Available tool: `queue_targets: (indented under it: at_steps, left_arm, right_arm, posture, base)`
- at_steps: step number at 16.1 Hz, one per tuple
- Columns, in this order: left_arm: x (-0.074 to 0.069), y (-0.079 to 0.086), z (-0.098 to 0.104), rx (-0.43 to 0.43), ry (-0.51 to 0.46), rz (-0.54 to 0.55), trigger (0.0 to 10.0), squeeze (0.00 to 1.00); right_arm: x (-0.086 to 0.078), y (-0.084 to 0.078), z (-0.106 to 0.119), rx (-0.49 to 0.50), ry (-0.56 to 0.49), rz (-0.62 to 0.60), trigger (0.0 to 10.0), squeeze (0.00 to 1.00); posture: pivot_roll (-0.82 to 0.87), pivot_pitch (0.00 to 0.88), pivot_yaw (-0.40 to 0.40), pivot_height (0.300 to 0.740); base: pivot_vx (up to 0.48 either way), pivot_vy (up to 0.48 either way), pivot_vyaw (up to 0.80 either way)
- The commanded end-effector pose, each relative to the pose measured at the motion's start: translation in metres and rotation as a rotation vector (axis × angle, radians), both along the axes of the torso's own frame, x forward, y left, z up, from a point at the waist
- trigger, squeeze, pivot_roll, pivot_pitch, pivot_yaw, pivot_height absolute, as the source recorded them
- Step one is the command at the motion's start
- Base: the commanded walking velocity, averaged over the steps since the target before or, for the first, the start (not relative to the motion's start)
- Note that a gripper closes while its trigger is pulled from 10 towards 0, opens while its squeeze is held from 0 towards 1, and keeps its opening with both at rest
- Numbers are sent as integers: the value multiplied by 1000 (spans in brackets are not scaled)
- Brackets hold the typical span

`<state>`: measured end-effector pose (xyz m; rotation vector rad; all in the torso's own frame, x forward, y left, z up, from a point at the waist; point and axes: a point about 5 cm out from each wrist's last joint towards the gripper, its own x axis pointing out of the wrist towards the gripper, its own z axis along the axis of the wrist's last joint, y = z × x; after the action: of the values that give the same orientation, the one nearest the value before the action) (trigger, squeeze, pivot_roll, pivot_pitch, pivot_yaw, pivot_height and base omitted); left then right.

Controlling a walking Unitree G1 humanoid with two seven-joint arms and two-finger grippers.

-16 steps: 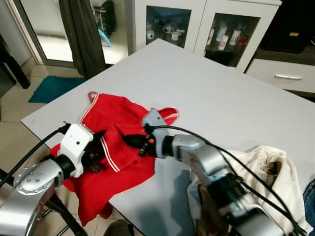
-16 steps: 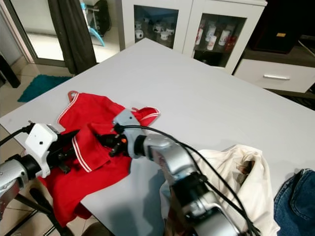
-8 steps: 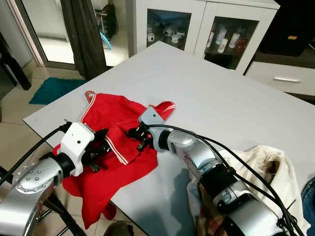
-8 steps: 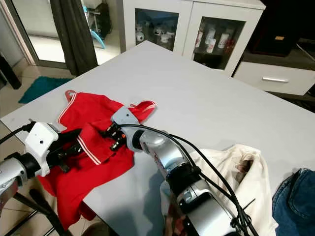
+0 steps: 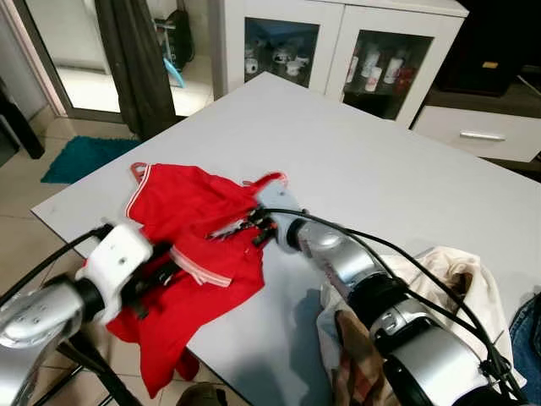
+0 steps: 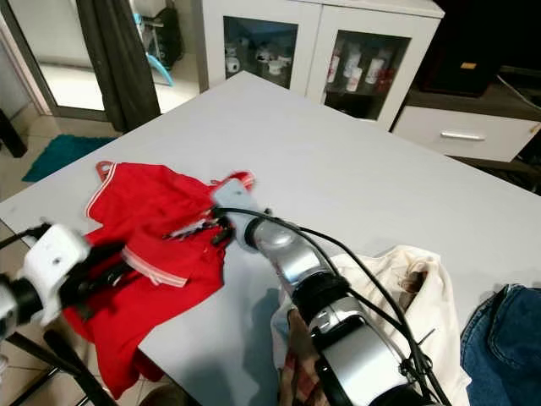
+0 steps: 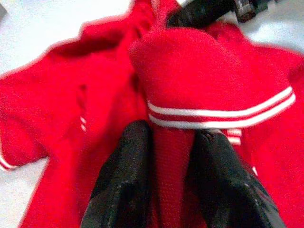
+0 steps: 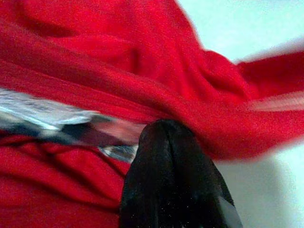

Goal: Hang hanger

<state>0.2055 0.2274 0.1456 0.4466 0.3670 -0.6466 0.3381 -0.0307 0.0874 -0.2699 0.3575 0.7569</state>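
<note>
Red shirt (image 5: 182, 224): lying on the table (image 5: 406, 161) corner, lying flatter than a second ago. Left gripper (image 7: 168, 156): open over the cloth by a striped fold. Right gripper (image 5: 241, 227): drawing back to the right over the cloth; fingers' state cannot be told. Hanger (image 8: 61, 121): apparently inside the shirt; hanging not begun.

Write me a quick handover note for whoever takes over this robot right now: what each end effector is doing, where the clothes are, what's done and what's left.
Left end effector: open at a fold of the red garment, at the table's near corner.
Right end effector: at the same garment's middle, against something thin and silvery; whether its fingers are open or shut cannot be told.
Red garment: crumpled on the table corner, one part hanging over the edge.
Cream garment: heaped at the near right edge, untouched.
Done: both end effectors are on the red garment.
Left: no clear hanger can be made out, and nothing is hung yet.
</note>
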Motion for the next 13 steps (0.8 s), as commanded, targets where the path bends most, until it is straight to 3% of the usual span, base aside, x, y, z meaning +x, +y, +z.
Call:
queue_targets:
  at_steps: [1, 4, 6, 7, 9, 11, 13]
  left_arm:
    - [-4, 11, 3, 39, 18, 30, 10000, 0]
    - [-11, 19, 0, 76, 76, 53, 10000, 0]
    - [-9, 27, 4, 117, 49, 95, 10000, 0]
    - [-4, 31, 6, 112, 17, 137, 10000, 0]
    - [-4, 30, -1, 114, 43, 136, 10000, 0]
    - [-4, 25, -5, 94, 50, 127, 10000, 0]
    - [-1, 17, -8, 69, 49, 112, 10000, 0]
  right_arm:
    - [4, -39, -20, -104, 58, -165, 10000, 0]
    - [8, -40, -16, -107, 30, -190, 10000, 0]
    - [11, -42, -15, -117, 6, -210, 10000, 0]
    - [16, -41, -7, -70, -25, -238, 10000, 0]
    - [25, -32, 23, 133, -66, -234, 10000, 0]
    - [26, -23, 44, 255, -60, -128, 10000, 0]
    - [17, -12, 70, 411, -38, 73, 10000, 0]
  posture:
    - [168, 37, -47, 740]
    - [171, 34, -49, 740]
    - [172, 35, -49, 740]
    - [174, 36, -49, 740]
    - [173, 38, -48, 740]
    - [167, 40, -46, 740]
    - [163, 43, -47, 740]
  base:
    - [0, 0, 0]
    - [0, 0, 0]
    - [0, 0, 0]
    - [0, 0, 0]
    - [0, 0, 0]
    - [0, 0, 0]
    - [0, 0, 0]
